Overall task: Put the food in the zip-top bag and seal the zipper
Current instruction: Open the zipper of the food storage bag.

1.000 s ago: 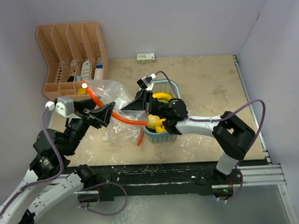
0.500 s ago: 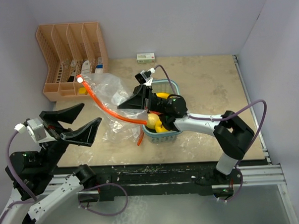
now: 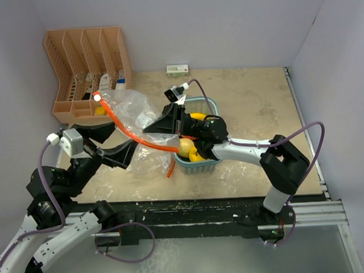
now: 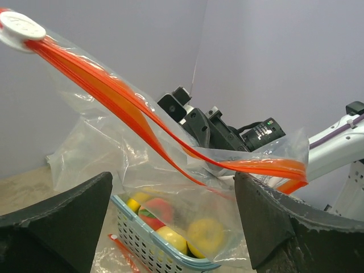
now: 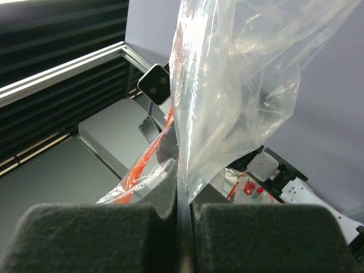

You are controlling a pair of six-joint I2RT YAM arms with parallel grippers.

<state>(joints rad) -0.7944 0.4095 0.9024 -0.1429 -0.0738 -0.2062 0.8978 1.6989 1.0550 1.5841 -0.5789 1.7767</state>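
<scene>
The clear zip-top bag (image 3: 129, 111) hangs crumpled left of the light blue basket (image 3: 198, 161). Its orange-red zipper (image 3: 124, 130) runs from a white slider (image 3: 97, 96) down toward the basket. My right gripper (image 3: 148, 130) is shut on the bag's film (image 5: 183, 187) beside the zipper (image 5: 151, 153). My left gripper (image 3: 123, 138) stands open at the left side of the bag, touching nothing. In the left wrist view, between its fingers (image 4: 51, 222), I see the bag (image 4: 170, 187) and, through it, food in the basket (image 4: 142, 242): yellow fruits (image 4: 207, 230) and a pink-yellow peach (image 4: 159, 207).
A tan desk organizer (image 3: 88, 62) stands at the back left, right behind the bag. A small white-green box (image 3: 178, 69) lies by the back wall. A loose orange strip (image 3: 171, 168) lies on the table beside the basket. Walls close in on the left, back and right.
My left gripper opened wide, swung back toward the near left, then came forward again to the bag. The zipper's slider end sprang up and back. The right gripper kept its hold.
</scene>
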